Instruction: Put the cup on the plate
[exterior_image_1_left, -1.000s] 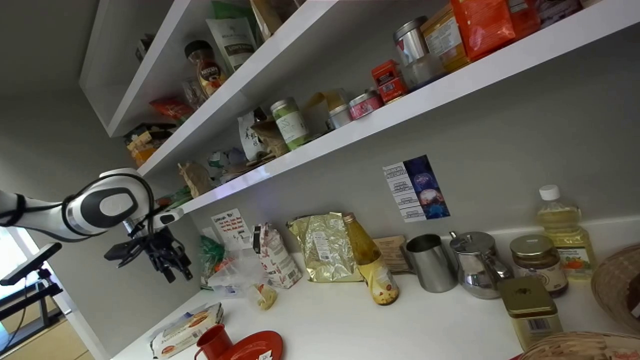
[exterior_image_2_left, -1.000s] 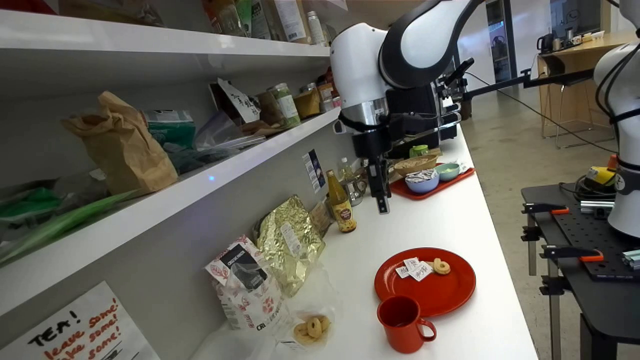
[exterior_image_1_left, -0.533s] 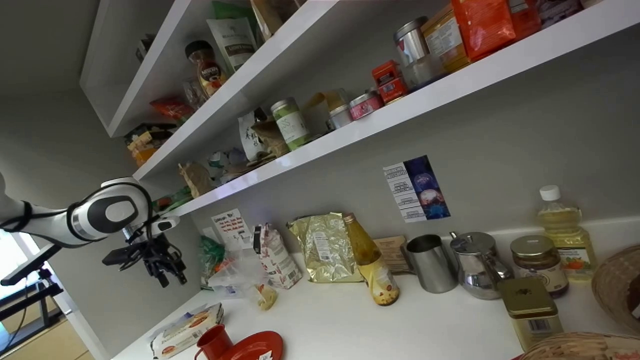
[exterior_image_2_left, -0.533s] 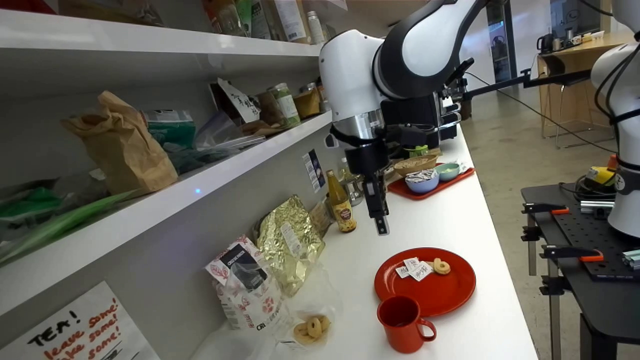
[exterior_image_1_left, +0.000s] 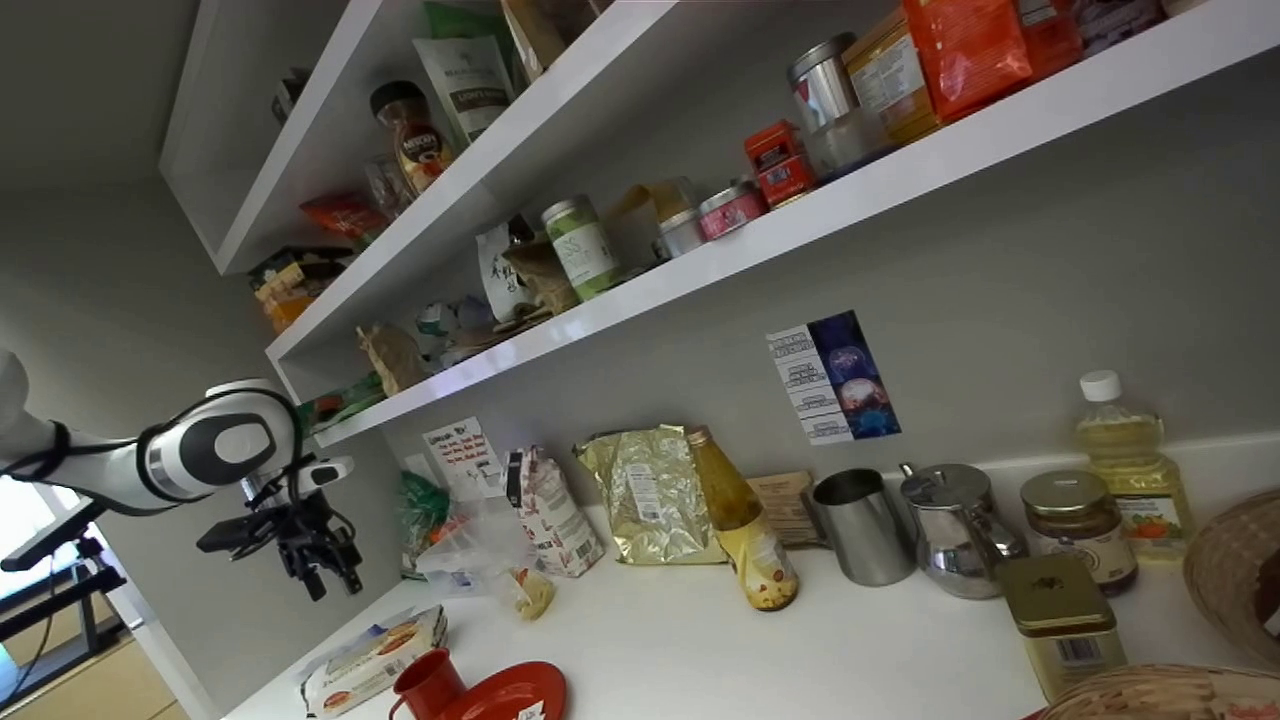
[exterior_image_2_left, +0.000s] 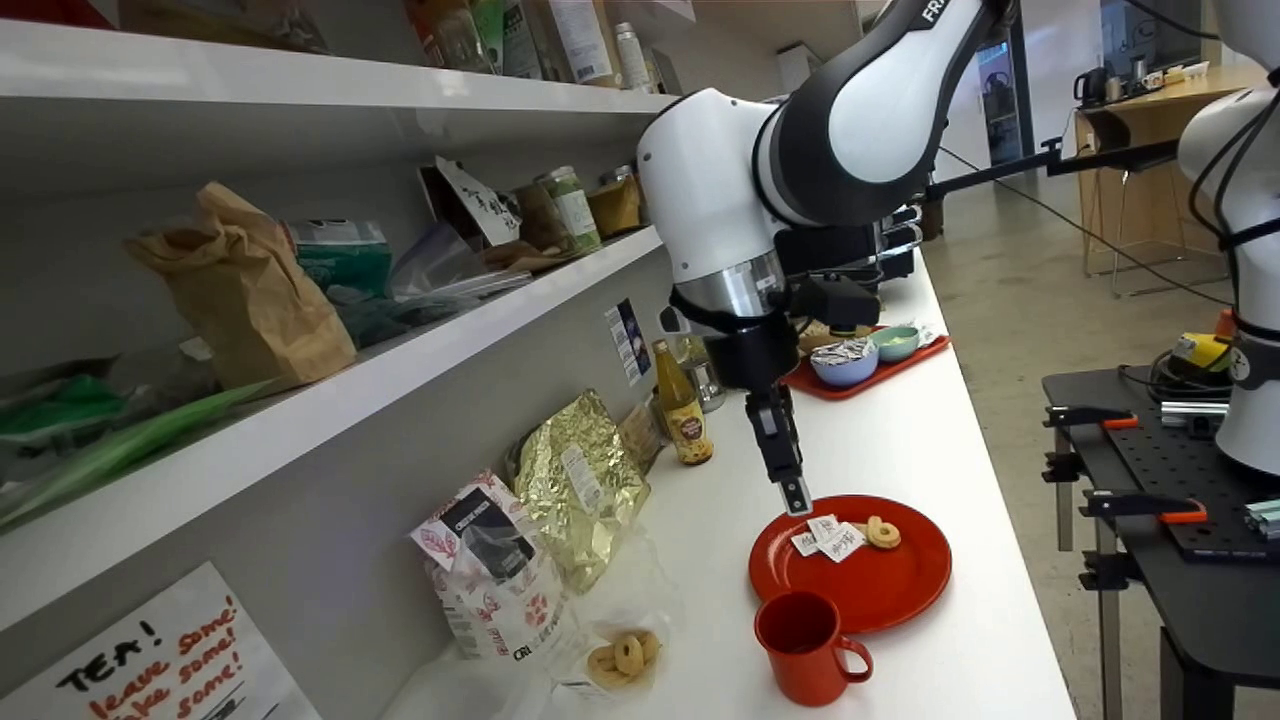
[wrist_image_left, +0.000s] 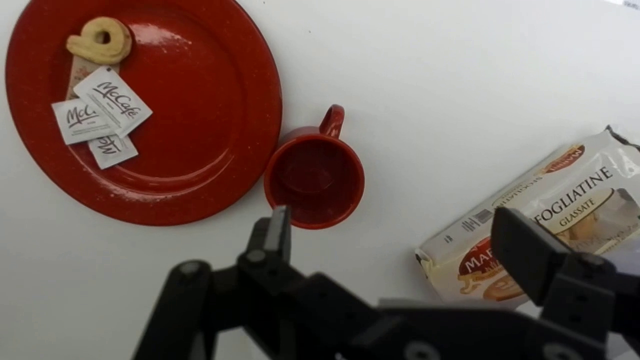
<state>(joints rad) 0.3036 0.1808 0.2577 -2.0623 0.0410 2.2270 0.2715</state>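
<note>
Red cup (wrist_image_left: 315, 180), glossy, round-mouthed, stands beside the shiny round plate (wrist_image_left: 200, 110), jaws spread wide.

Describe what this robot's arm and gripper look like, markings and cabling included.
The arm has rounded white shells with dark grey trim, a silver metal collar near the wrist, and partly visible lettering reading "FRA". Black cables run along its outside. The gripper is black, with two blocky, angular fingers and round bolt heads at its joints.
</note>
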